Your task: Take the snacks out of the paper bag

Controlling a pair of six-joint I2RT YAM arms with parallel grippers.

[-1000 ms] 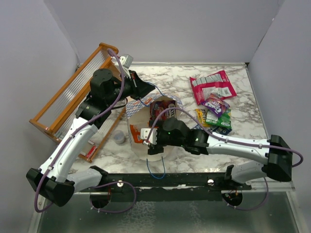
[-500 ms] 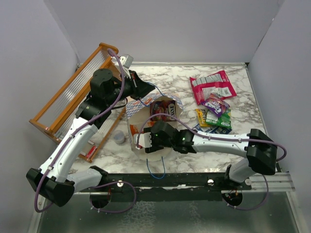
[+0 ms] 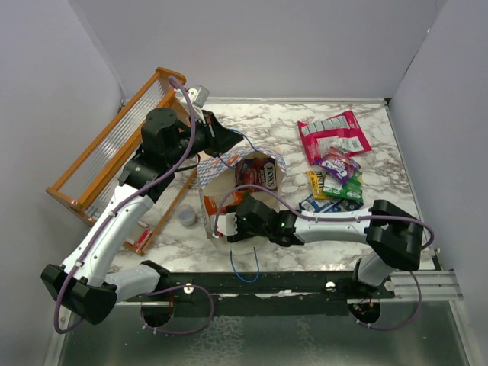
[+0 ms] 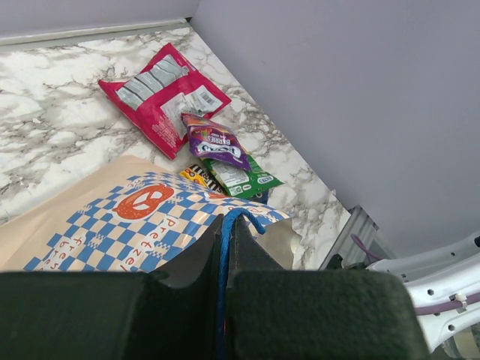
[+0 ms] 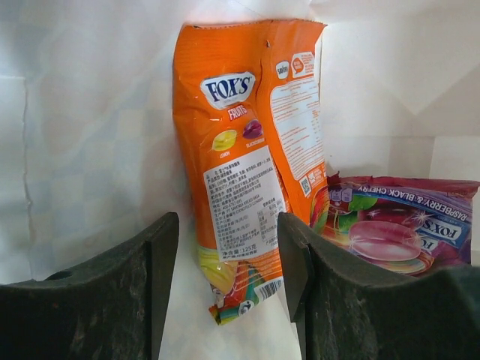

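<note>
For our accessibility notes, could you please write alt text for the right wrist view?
The right gripper's dark fingers flank the lower end of an orange packet standing inside the paper bag; a pink packet lies to its right.

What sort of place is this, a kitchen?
Probably a robot test booth: plain grey walls box in a marble-patterned table, two robot arms are bolted along its near edge, with snack packets as props.

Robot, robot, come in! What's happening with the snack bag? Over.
Left fingers shut on the blue string handle. Right fingers either side of the orange packet inside the paper bag, grip unclear. Pink packet beside it, not blocking.
</note>
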